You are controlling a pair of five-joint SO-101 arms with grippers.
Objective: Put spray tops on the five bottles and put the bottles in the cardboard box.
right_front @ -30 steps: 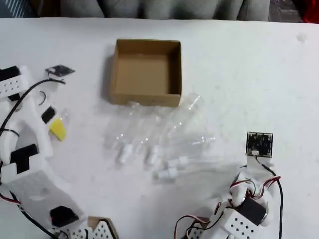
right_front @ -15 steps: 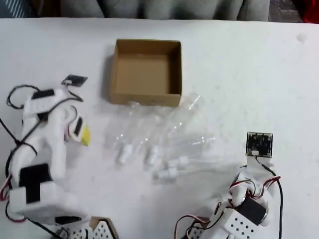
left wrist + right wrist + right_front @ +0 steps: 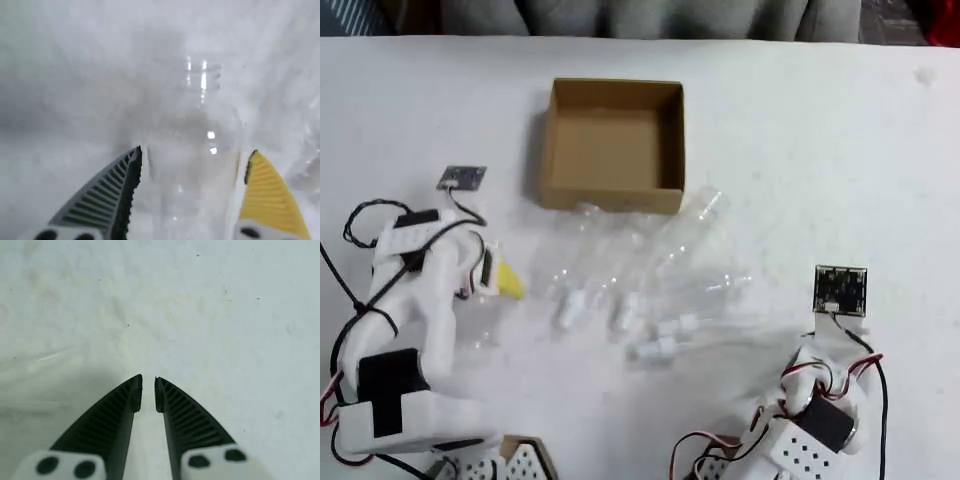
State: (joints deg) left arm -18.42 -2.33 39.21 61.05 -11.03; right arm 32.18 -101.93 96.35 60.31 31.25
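Note:
Several clear plastic bottles lie in a loose cluster on the white table, just in front of the cardboard box, whose inside is bare. White spray tops lie along the near side of the cluster. My left gripper, with one yellow finger, sits at the cluster's left edge. In the left wrist view it is open, and a clear bottle lies between the dark and yellow fingers with its threaded neck pointing away. My right gripper is shut over bare table.
The right arm is folded at the table's near right corner, with a small circuit board just beyond it. Another small board on a cable lies left of the box. The far right of the table offers free room.
The left arm has swung from the table's left edge towards the bottles, and its yellow finger now sits at the cluster's left side. The right arm has not moved.

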